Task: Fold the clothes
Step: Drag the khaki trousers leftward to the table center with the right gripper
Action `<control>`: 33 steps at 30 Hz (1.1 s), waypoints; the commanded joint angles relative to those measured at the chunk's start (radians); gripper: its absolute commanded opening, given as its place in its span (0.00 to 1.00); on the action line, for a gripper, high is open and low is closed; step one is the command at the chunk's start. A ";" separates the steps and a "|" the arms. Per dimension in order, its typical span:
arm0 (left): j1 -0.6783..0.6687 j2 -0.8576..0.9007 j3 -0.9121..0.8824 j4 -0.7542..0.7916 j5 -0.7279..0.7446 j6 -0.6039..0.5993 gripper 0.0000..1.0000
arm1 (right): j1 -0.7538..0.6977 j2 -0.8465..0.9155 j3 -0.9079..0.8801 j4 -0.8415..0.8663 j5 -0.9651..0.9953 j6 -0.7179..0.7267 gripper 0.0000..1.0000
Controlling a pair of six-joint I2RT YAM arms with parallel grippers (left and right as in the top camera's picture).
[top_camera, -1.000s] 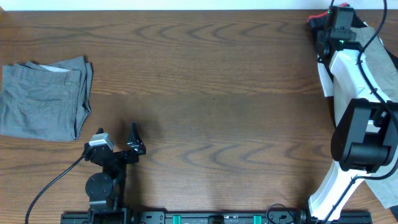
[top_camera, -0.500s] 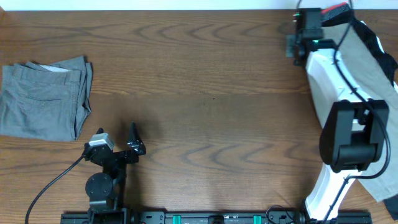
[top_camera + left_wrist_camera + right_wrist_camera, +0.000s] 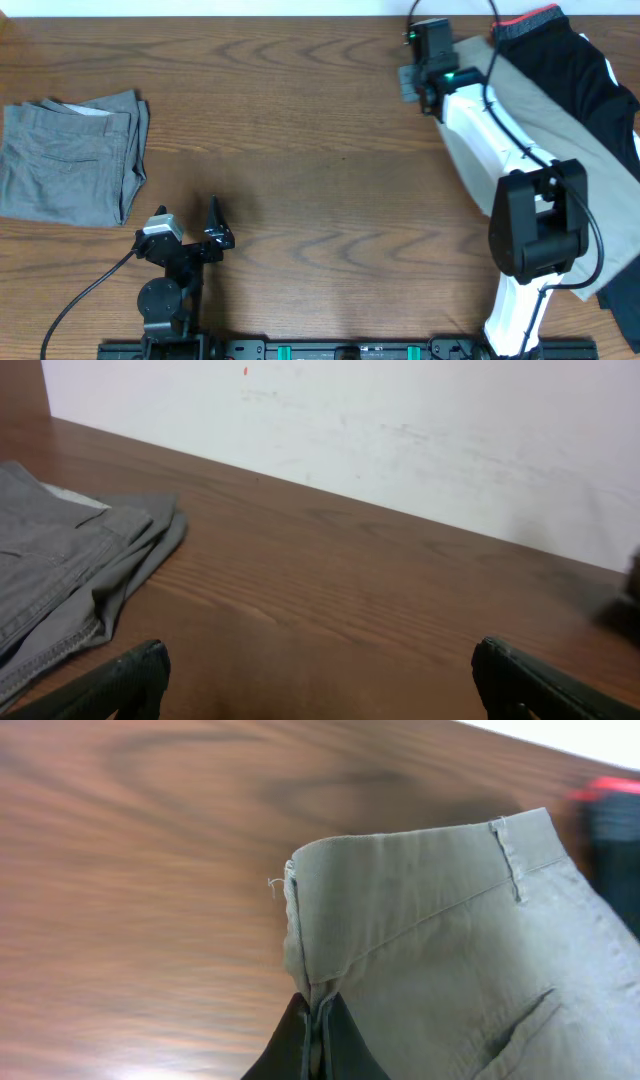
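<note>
A pale khaki-green pair of clothes [image 3: 575, 150] lies spread at the table's far right, partly under my white right arm. My right gripper [image 3: 413, 82] is shut on the corner of its waistband [image 3: 400, 890]; in the right wrist view the dark fingertips [image 3: 335, 1045] pinch the fabric edge well above the wood. A folded mid-grey pair [image 3: 70, 160] rests at the far left, also visible in the left wrist view as grey cloth [image 3: 60, 575]. My left gripper [image 3: 187, 212] stands open near the front edge, to the right of the grey pair, with nothing between its fingers [image 3: 130, 678].
A black garment with a red waistband [image 3: 580, 55] lies at the back right corner, partly under the khaki pair. A white wall [image 3: 400, 420] runs behind the table's far edge. A cable [image 3: 80, 300] trails from the left arm's wrist.
My right arm has swung left along the far edge, dragging the khaki waistband with it and uncovering the black garment. The left arm and the grey pair have not moved.
</note>
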 commanded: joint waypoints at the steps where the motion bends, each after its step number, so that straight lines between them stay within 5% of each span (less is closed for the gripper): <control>1: 0.005 -0.006 -0.015 -0.037 0.007 0.013 0.98 | 0.080 -0.017 0.012 0.027 -0.217 0.122 0.01; 19: 0.005 -0.006 -0.015 -0.037 0.007 0.013 0.98 | 0.456 0.069 0.012 0.057 -0.373 0.298 0.01; 33: 0.005 -0.006 -0.015 -0.037 0.007 0.013 0.98 | 0.600 0.068 0.013 0.050 -0.391 0.374 0.01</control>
